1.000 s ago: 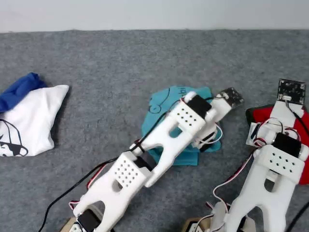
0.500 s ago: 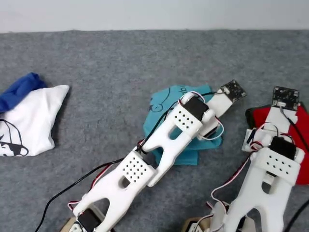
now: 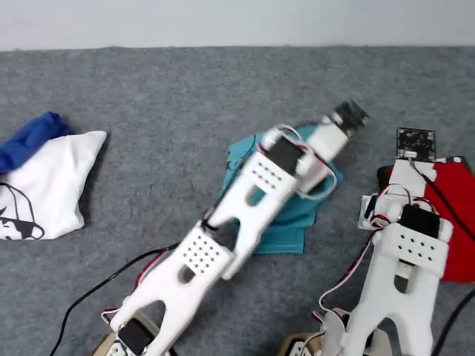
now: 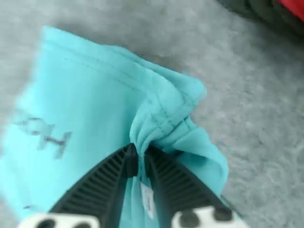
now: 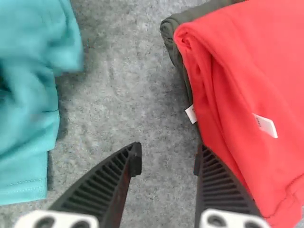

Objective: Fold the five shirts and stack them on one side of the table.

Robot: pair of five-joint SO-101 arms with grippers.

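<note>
The grey desk (image 3: 148, 96) carries everything. The left arm (image 3: 223, 252) rises from the near edge and stretches diagonally toward the middle of the desk, its elbow low and its wrist lifted above the teal shirt (image 3: 286, 236). The right arm (image 3: 401, 274) stands at the near edge closer to the right corner, reaching straight away from its base with the wrist bent down beside the red shirt (image 3: 456, 204).

The teal shirt lies partly folded around the desk's middle, slightly toward the right edge. At the left edge a white shirt (image 3: 44, 185) sits in a loose heap, with a blue shirt (image 3: 30, 137) touching it on the side toward the far edge. The red shirt lies folded at the right edge on top of a dark shirt (image 5: 172, 38), whose rim shows along its side.

The left gripper (image 4: 137, 153) is pinched tight on a bunched fold of the teal shirt, the cloth puckering and pulled up where the jaws meet. The right gripper (image 5: 166, 161) hangs with its jaws spread apart over bare desk between the teal and red shirts, holding nothing.
</note>
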